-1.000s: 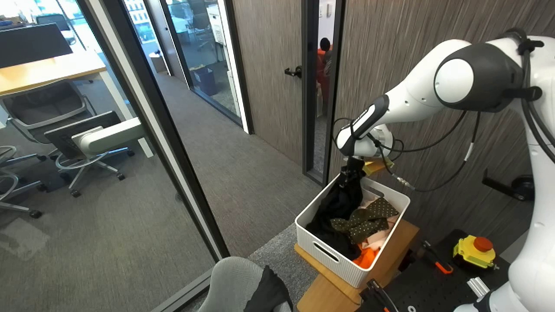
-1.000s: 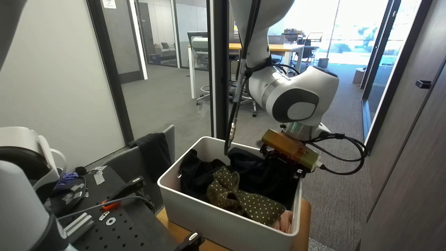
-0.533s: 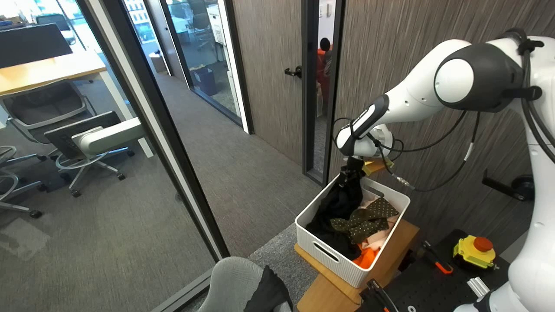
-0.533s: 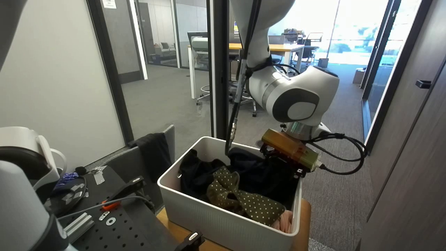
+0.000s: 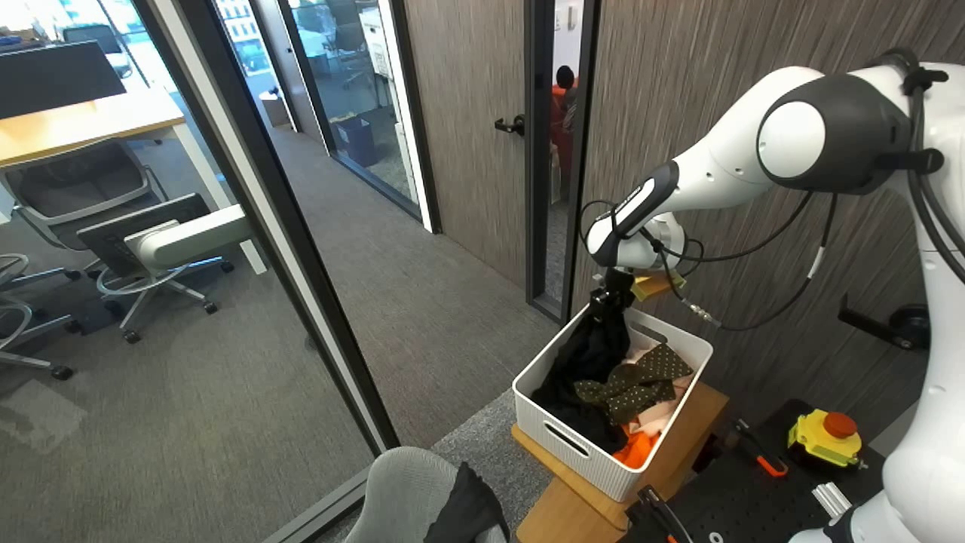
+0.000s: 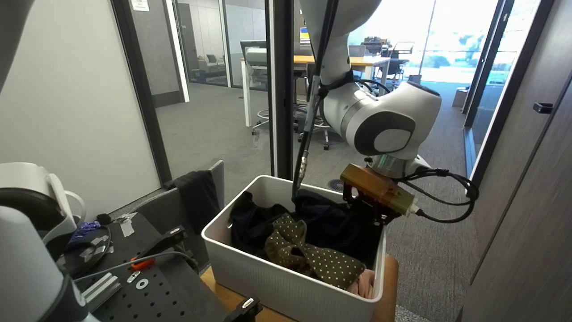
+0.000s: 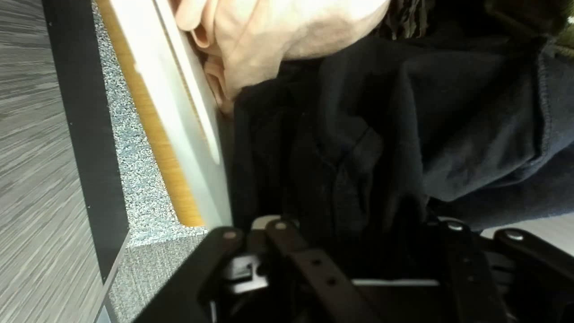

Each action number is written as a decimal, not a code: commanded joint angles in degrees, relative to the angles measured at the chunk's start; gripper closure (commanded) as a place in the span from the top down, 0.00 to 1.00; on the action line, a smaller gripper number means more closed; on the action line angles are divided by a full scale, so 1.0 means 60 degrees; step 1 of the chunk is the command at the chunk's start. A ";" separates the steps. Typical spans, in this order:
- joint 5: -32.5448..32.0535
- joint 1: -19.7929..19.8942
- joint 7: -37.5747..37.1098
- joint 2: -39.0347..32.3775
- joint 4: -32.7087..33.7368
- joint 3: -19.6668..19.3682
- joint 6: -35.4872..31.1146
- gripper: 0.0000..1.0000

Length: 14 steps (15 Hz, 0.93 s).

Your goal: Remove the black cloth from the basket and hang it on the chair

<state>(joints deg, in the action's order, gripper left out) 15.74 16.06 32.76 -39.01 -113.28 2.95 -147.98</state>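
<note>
Grey carpet [image 5: 407,286] stretched beyond the white basket [image 6: 286,286]. Inside, the black cloth [image 5: 588,351] reached up to the gripper [image 7: 367,226] from below; whether it was clenched on the fabric I couldn't tell, its tips lost against black.

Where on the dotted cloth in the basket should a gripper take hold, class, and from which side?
Probably the raised fold of the dotted cloth, pinched from above. It curls up, while the other end lies flatter. The cloth rests partly over the black cloth, and the walls of the basket would likely hinder a sideways approach.
</note>
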 commanded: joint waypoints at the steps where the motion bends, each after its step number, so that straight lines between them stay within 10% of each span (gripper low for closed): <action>1: -0.0281 0.0229 -0.0205 -0.0214 0.0254 0.0212 -0.0166 0.27; 5: -0.0274 0.0265 -0.0201 -0.0270 0.0271 0.0235 -0.0137 0.08; 14: 0.0107 0.0798 0.0505 0.0086 0.0064 0.1060 0.0059 0.08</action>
<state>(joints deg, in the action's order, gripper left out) 15.74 17.92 33.15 -40.26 -112.64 5.25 -147.98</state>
